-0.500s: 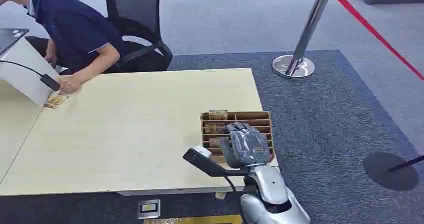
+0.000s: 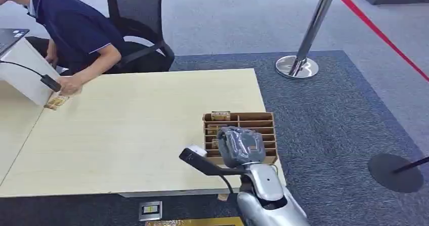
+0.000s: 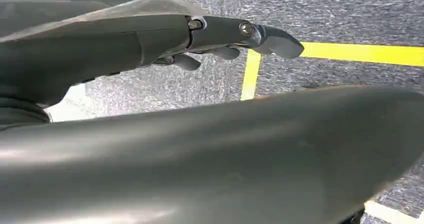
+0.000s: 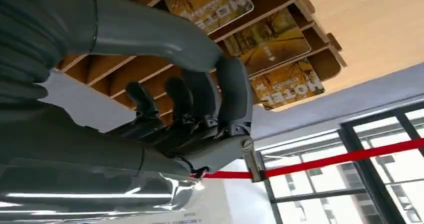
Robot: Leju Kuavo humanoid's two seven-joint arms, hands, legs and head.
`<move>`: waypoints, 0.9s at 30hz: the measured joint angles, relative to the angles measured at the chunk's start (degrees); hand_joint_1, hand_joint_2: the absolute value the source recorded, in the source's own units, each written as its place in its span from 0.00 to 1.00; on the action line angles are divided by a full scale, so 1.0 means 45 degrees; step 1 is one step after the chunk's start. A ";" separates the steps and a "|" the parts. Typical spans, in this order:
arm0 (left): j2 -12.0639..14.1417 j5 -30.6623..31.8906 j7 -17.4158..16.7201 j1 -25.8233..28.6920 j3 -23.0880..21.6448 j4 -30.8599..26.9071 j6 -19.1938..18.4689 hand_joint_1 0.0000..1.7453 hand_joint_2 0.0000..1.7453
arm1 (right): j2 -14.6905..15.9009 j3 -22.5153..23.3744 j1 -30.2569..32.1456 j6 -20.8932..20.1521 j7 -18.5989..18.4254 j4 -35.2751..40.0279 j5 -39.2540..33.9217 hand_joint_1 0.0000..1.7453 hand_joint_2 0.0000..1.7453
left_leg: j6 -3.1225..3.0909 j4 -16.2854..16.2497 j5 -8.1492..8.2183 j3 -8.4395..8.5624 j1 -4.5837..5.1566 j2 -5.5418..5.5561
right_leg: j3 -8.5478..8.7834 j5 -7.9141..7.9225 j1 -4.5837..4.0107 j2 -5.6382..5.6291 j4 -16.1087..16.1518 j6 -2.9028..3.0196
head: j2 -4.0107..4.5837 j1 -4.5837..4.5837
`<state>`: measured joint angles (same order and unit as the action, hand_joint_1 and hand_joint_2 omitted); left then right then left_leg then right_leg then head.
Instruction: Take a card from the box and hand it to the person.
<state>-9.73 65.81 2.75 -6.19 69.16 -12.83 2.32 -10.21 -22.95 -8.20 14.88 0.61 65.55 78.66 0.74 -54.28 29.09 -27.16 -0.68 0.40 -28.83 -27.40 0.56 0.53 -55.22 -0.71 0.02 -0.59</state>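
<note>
The right robot hand [image 2: 241, 146] hovers over the slotted wooden box [image 2: 265, 130], fingers [image 4: 187, 96] curled downward; whether it grips a card [image 4: 267, 41] I cannot tell. The box sits near the light wooden table [image 2: 126, 130] edge. A person [image 2: 71, 29] leans in opposite, on grey carpet [image 2: 329, 120].

Right hand [image 2: 242, 146] has shifted slightly toward the upper left of the head frame, still sitting over the middle and lower slots of the box [image 2: 268, 119]; the black wrist camera stalk [image 2: 202, 162] moved left and up with it. The silver forearm [image 2: 265, 188] has swung a bit left too. The person [image 2: 76, 29] at upper left has stayed practically still, hand [image 2: 70, 86] still at the table edge.
</note>
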 joint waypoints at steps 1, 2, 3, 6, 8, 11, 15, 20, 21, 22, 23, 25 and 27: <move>0.0000 0.0000 -0.0010 -0.0001 0.0000 0.0000 0.0000 0.00 0.00 | -0.0014 0.0000 -0.0026 -0.0005 -0.0024 -0.0072 0.0019 0.74 1.00 | 0.0000 0.0000 0.0000 0.0000 0.0000 0.0000 | 0.0000 0.0000 0.0000 0.0000 0.0000 0.0000 | 0.0000 0.0005; 0.0000 0.0000 -0.0015 -0.0007 -0.0005 0.0000 0.0000 0.00 0.00 | -0.0034 0.0000 -0.0054 -0.0005 -0.0048 -0.0145 0.0054 0.72 1.00 | 0.0000 0.0000 0.0000 0.0001 0.0000 0.0000 | 0.0000 0.0001 0.0000 0.0000 0.0000 0.0001 | 0.0000 0.0000; 0.0000 0.0000 -0.0015 -0.0016 -0.0005 0.0000 0.0000 0.00 0.00 | -0.0053 0.0000 -0.0093 -0.0005 -0.0087 -0.0219 0.0068 0.72 1.00 | 0.0000 0.0000 0.0000 0.0001 0.0000 0.0000 | 0.0000 0.0001 0.0000 0.0000 0.0000 0.0001 | 0.0000 0.0000; 0.0000 0.0024 -0.0019 -0.0040 -0.0019 0.0000 0.0015 0.00 0.00 | -0.0092 0.0000 -0.0198 0.0000 -0.0150 -0.0432 0.0092 0.69 1.00 | 0.0000 0.0000 0.0000 0.0001 0.0000 0.0000 | -0.0001 0.0001 0.0000 0.0000 0.0000 0.0001 | 0.0000 0.0000; 0.0000 0.0039 -0.0044 -0.0066 -0.0024 0.0000 0.0024 0.00 0.00 | -0.0112 0.0005 -0.0219 0.0000 -0.0165 -0.0529 0.0102 0.66 1.00 | 0.0000 0.0000 -0.0001 0.0001 0.0000 0.0000 | -0.0001 0.0001 0.0000 0.0000 0.0000 0.0001 | 0.0000 0.0000; 0.0000 0.0044 -0.0097 -0.0102 -0.0029 0.0000 0.0024 0.00 0.00 | -0.0117 0.0010 -0.0247 -0.0005 -0.0165 -0.0680 0.0107 0.68 1.00 | 0.0000 0.0000 -0.0001 0.0001 0.0000 0.0000 | 0.0000 0.0001 0.0000 0.0000 -0.0001 0.0001 | 0.0000 0.0000; 0.0000 0.0107 -0.0121 -0.0128 -0.0049 0.0000 0.0039 0.00 0.00 | -0.0121 0.0010 -0.0288 0.0000 -0.0170 -0.0874 0.0112 0.66 1.00 | 0.0000 0.0000 -0.0001 0.0001 0.0000 0.0000 | 0.0000 0.0001 0.0000 0.0000 -0.0001 0.0001 | 0.0000 0.0000; 0.0000 0.0131 -0.0121 -0.0151 -0.0053 0.0000 0.0063 0.00 0.00 | -0.0180 0.0063 -0.0341 0.0005 -0.0175 -0.1039 0.0112 0.52 1.00 | 0.0001 0.0000 -0.0001 0.0001 0.0000 0.0000 | -0.0001 0.0001 0.0000 0.0000 -0.0001 0.0001 | 0.0000 0.0000; 0.0000 0.0131 -0.0121 -0.0156 -0.0058 0.0000 0.0063 0.00 0.00 | -0.0185 0.0078 -0.0346 0.0005 -0.0175 -0.1063 0.0112 0.52 1.00 | 0.0001 0.0000 -0.0001 0.0001 0.0000 0.0000 | -0.0001 0.0001 0.0000 0.0000 -0.0001 0.0001 | 0.0000 0.0000; 0.0000 0.0131 -0.0121 -0.0157 -0.0058 0.0005 0.0068 0.00 0.00 | -0.0189 0.0087 -0.0346 0.0005 -0.0175 -0.1073 0.0112 0.51 1.00 | 0.0001 0.0000 -0.0001 0.0000 0.0000 0.0000 | -0.0001 0.0001 0.0000 0.0000 -0.0001 0.0001 | 0.0000 0.0000; 0.0000 0.0131 -0.0126 -0.0157 -0.0063 0.0005 0.0068 0.00 0.00 | -0.0189 0.0092 -0.0348 0.0005 -0.0175 -0.1078 0.0112 0.50 1.00 | 0.0001 0.0000 -0.0001 0.0000 0.0000 0.0000 | -0.0001 0.0001 0.0000 0.0000 -0.0001 0.0001 | 0.0000 0.0000; 0.0000 0.0136 -0.0126 -0.0158 -0.0063 0.0005 0.0073 0.00 0.00 | -0.0194 0.0097 -0.0351 0.0005 -0.0175 -0.1112 0.0112 0.47 1.00 | 0.0001 0.0000 -0.0001 0.0001 0.0000 0.0000 | -0.0001 0.0001 0.0000 0.0000 -0.0001 0.0001 | 0.0000 0.0000; 0.0000 0.0131 -0.0131 -0.0158 -0.0063 0.0010 0.0083 0.00 0.00 | -0.0209 0.0102 -0.0352 0.0005 -0.0175 -0.1112 0.0117 0.49 1.00 | 0.0001 0.0000 -0.0001 0.0001 0.0000 0.0000 | -0.0001 0.0001 0.0000 0.0000 -0.0001 0.0001 | 0.0000 0.0000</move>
<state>-9.73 66.40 2.16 -6.90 68.87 -12.79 2.69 -11.15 -22.49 -9.79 14.91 -0.17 60.54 79.19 0.74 -54.28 29.09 -27.16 -0.68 0.40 -28.83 -27.39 0.56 0.53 -55.22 -0.70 0.02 -0.59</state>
